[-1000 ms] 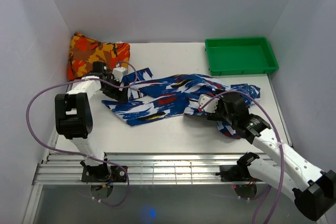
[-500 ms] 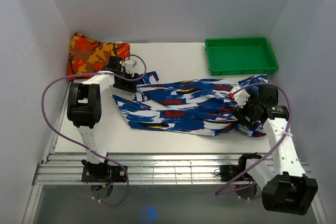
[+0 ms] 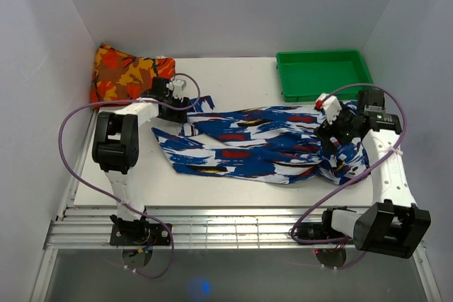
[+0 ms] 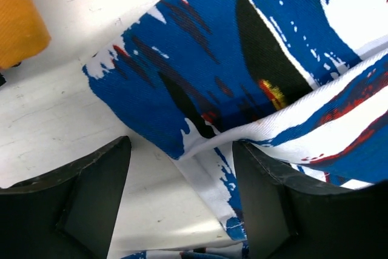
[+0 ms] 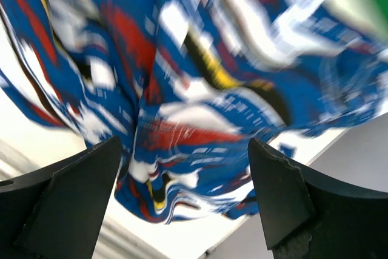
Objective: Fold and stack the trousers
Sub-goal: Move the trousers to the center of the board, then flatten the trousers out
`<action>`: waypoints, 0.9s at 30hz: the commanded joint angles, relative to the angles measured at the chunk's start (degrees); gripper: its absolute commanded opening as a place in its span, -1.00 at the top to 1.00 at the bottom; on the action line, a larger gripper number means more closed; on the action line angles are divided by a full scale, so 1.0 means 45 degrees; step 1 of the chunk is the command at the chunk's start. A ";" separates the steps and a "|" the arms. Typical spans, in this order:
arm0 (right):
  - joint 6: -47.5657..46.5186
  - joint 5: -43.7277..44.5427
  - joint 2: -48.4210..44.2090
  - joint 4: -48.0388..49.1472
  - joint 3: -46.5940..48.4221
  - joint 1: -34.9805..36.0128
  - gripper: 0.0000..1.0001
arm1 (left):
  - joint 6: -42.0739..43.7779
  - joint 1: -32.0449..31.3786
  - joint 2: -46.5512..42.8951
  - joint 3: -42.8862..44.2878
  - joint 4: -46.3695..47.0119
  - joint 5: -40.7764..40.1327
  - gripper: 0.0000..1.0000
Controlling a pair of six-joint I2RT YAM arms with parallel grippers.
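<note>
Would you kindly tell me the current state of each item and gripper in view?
Blue, white and black printed fabric trousers: unfolded, lying spread out.
Orange, red and yellow patterned cloth: folded, far-left corner.
Green plastic tray: empty.
Left gripper: open.
Right gripper: open.

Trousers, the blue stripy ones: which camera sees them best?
The top external view: the trousers lie spread across the table, nearly whole. The left wrist view shows only one edge close up; the right wrist view shows a blurred patch.
</note>
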 commanded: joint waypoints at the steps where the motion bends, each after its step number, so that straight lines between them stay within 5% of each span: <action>1: 0.1884 -0.2594 0.0017 -0.0164 0.1896 -0.0050 -0.80 | -0.0677 -0.0442 0.0417 -0.0658 -0.1332 0.0060 -0.45; 3: 0.3040 -0.2481 0.0290 0.0401 0.2464 -0.0050 -0.80 | -0.0697 -0.0422 0.0806 -0.0502 -0.1858 -0.0370 -0.23; 6: 0.4801 -0.0381 0.0953 0.2041 0.2407 -0.0050 -0.80 | -0.0444 -0.0403 0.0868 -0.0403 -0.2347 -0.1052 0.95; 10: 0.5251 0.1913 0.2769 0.2337 0.2134 -0.0613 -0.82 | 0.0198 -0.0072 -0.0067 -0.0481 -0.2856 -0.1912 1.00; 19: 0.6423 0.2267 0.5056 0.4114 0.1995 -0.3114 -0.82 | 0.3421 0.2584 -0.3447 -0.0560 -0.3268 -0.3670 1.00; 27: 0.7868 -0.1301 0.6950 0.5325 0.2738 -0.3292 -0.80 | 0.5803 0.2664 -0.4134 -0.0735 -0.2683 -0.4120 1.00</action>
